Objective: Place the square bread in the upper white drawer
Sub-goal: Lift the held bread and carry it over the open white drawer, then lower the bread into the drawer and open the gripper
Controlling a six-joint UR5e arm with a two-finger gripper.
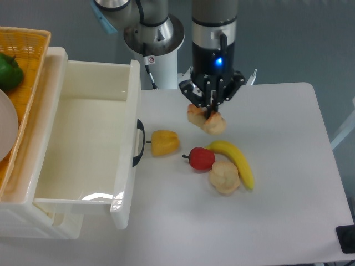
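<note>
The square bread (206,119) is a pale tan slab, tilted, near the middle of the white table. My gripper (211,113) points down at a slant over it, its fingers shut on the bread's middle. The bread no longer touches the table. The upper white drawer (83,149) stands pulled open at the left, its inside bare, with its black curved handle (138,143) facing the table. The gripper is to the right of the drawer, beyond its front wall.
A yellow pepper (165,142) lies just right of the handle. A red pepper (202,158), a banana (237,162) and a lumpy beige roll (224,177) lie in front of the gripper. A woven orange basket (28,44) with a green pepper (8,71) sits far left.
</note>
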